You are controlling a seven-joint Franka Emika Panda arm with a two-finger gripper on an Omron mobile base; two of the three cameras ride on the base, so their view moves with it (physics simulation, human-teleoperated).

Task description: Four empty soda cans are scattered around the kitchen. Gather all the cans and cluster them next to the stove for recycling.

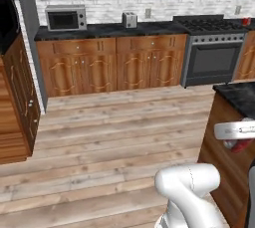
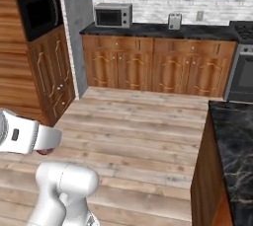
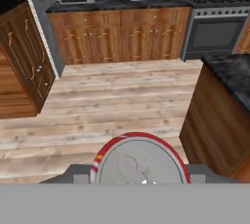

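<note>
My gripper point(image 3: 139, 178) is shut on a red soda can point(image 3: 138, 162). Its silvery top faces the hand camera and its red rim shows between the fingers. The same can peeks out red under the white hand in the left base view point(image 1: 243, 146) and in the right base view point(image 2: 46, 150), held above the wood floor. The black gas stove point(image 1: 211, 48) stands against the far wall at the right, also in the hand view point(image 3: 215, 27). Another small red can point(image 1: 245, 21) stands on the counter just right of the stove.
A black-topped island counter point(image 1: 240, 97) stands close on my right. Brown base cabinets point(image 1: 112, 65) line the far wall, with a microwave point(image 1: 65, 18) and a toaster point(image 1: 129, 19) on top. A tall cabinet with a wall oven point(image 2: 39, 13) stands at the left. Wood floor point(image 1: 114, 127) lies between.
</note>
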